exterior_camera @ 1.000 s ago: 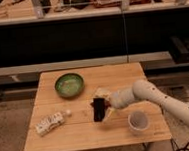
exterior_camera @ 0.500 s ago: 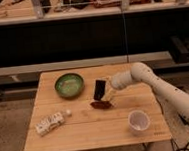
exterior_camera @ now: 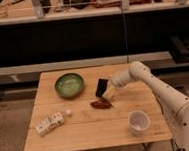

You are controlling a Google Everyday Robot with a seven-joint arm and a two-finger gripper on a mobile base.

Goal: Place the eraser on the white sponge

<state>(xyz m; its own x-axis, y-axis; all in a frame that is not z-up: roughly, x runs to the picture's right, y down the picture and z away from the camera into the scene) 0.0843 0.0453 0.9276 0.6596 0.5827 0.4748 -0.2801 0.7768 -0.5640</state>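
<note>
The sweet potato, a small reddish-brown piece with tapered ends, lies on the wooden table [exterior_camera: 93,133] near its middle. My gripper [exterior_camera: 103,89], with a black block at the end of the white arm, hangs just above and behind the sweet potato, a little to its right. The white bottle [exterior_camera: 50,123], whitish and speckled with a cap, lies near the table's left front, well left of the sweet potato and the gripper. Nothing shows between gripper and bottle.
A green bowl [exterior_camera: 69,85] stands at the back left of the table. A white round cup [exterior_camera: 138,122] stands at the front right. The arm reaches in from the right. Dark shelving stands behind the table.
The gripper has moved down and back from over the table's middle front. The sweet potato now lies in the open on the table, below the gripper.
</note>
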